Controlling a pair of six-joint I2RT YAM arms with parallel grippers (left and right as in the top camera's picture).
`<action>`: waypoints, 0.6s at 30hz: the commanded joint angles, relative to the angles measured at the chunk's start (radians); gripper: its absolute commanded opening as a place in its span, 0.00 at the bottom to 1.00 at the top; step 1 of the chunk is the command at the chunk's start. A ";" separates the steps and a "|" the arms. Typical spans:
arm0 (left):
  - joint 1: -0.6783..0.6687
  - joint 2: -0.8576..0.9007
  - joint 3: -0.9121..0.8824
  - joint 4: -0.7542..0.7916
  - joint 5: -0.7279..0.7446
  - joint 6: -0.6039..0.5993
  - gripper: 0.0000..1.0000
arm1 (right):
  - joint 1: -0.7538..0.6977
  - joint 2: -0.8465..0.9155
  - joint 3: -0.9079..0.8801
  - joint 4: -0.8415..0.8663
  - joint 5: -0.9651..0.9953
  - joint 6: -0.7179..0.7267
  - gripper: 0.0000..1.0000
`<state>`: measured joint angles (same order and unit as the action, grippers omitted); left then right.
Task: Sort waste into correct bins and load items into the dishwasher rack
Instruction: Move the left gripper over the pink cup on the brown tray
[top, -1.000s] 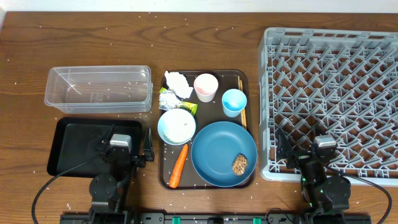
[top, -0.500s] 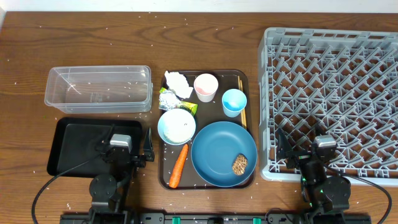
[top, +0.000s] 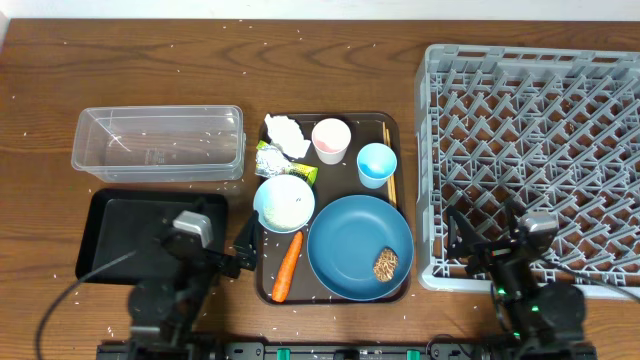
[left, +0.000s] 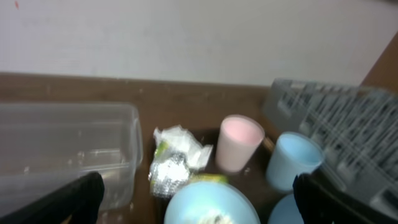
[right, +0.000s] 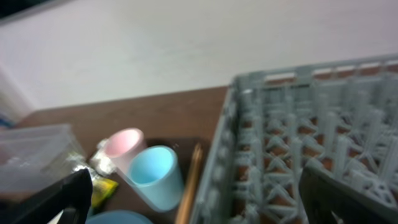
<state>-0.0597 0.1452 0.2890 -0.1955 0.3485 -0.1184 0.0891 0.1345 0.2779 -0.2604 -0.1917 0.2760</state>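
Note:
On the brown serving tray lie a crumpled tissue (top: 285, 134), a green-and-silver wrapper (top: 275, 160), a white bowl (top: 284, 203) holding rice, a carrot (top: 287, 267), and a blue plate (top: 345, 240) with a brown lump (top: 386, 264). A pink-lined cup (top: 331, 139), a light-blue cup (top: 377, 164) and chopsticks (top: 389, 165) stand at its far side. The clear tub (top: 158, 143) and black tray (top: 120, 235) are to the left, the grey rack (top: 540, 130) to the right. My left gripper (top: 208, 245) hangs open over the black tray's right end, facing the bowl (left: 205, 202). My right gripper (top: 500, 245) is open over the rack's near left corner.
The brown serving tray (top: 330, 117) sits between the bins and the rack. Both wrist views are blurred. The rack wall (right: 249, 112) rises just right of the light-blue cup (right: 152, 174). Bare wooden table (top: 200, 60) stretches along the far side.
Both arms have begun to shift: the left arm has edged forward and left at its base, the right arm slightly right. The objects on the tray have not moved.

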 joint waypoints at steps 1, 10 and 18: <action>0.002 0.150 0.208 -0.096 0.027 -0.040 0.98 | -0.003 0.139 0.169 -0.091 -0.129 0.034 0.99; 0.002 0.774 0.819 -0.512 0.088 -0.040 0.98 | -0.003 0.691 0.625 -0.434 -0.157 -0.003 0.99; 0.002 1.083 1.031 -0.735 0.119 -0.067 0.98 | -0.004 0.901 0.764 -0.525 -0.166 -0.005 0.99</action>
<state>-0.0597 1.1816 1.3018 -0.9081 0.4423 -0.1619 0.0891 1.0115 1.0191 -0.7647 -0.3420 0.2806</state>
